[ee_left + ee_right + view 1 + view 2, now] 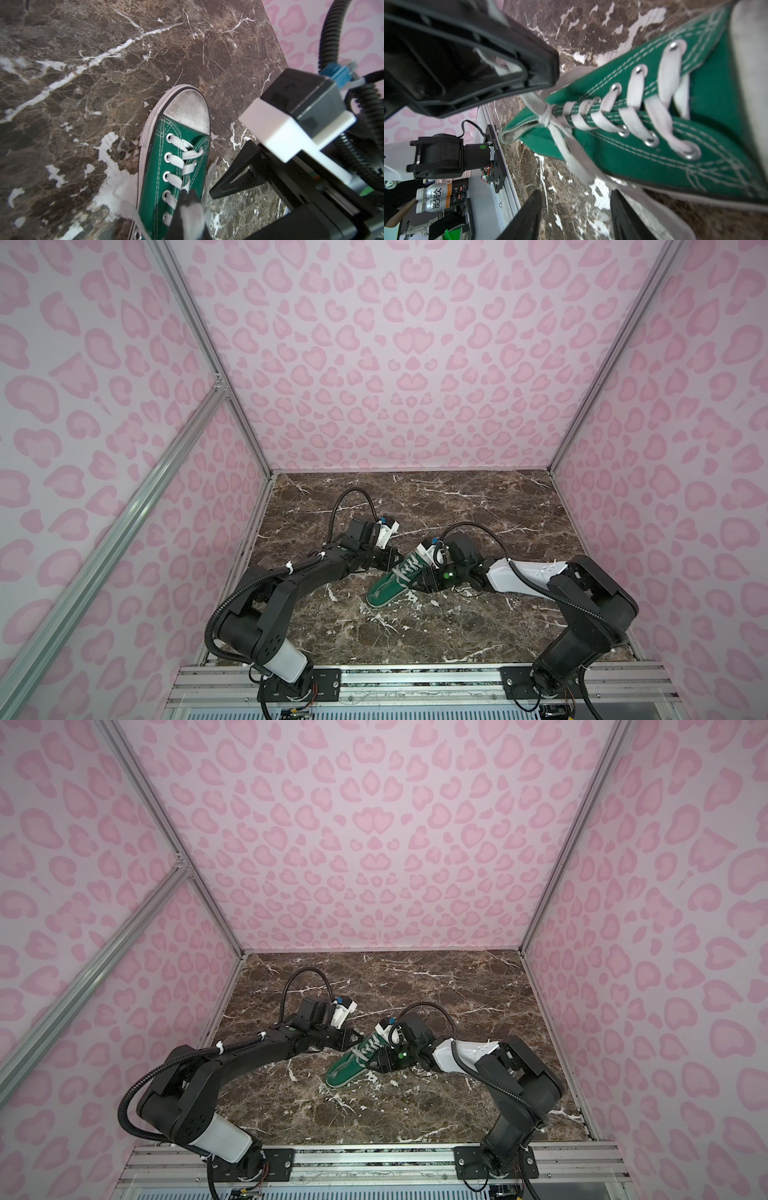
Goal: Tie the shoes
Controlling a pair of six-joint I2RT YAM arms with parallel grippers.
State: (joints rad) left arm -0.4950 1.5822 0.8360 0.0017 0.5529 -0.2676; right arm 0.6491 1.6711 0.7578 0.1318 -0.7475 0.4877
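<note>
My left end effector [188, 202] is pinched together on a white lace [529, 99] at the left of the green sneaker [392, 583]. Sneaker sits mid tabletop [478, 506], sole down. My right end effector [576, 216] is at its right, fingers apart, nothing between them.

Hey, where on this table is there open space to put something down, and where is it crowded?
Bare marble runs along the back wall, behind both arms, and along the front, between the sneaker and the rail. It is crowded mid-table: the left gripper and right gripper flank the sneaker, laces trailing beside it.
</note>
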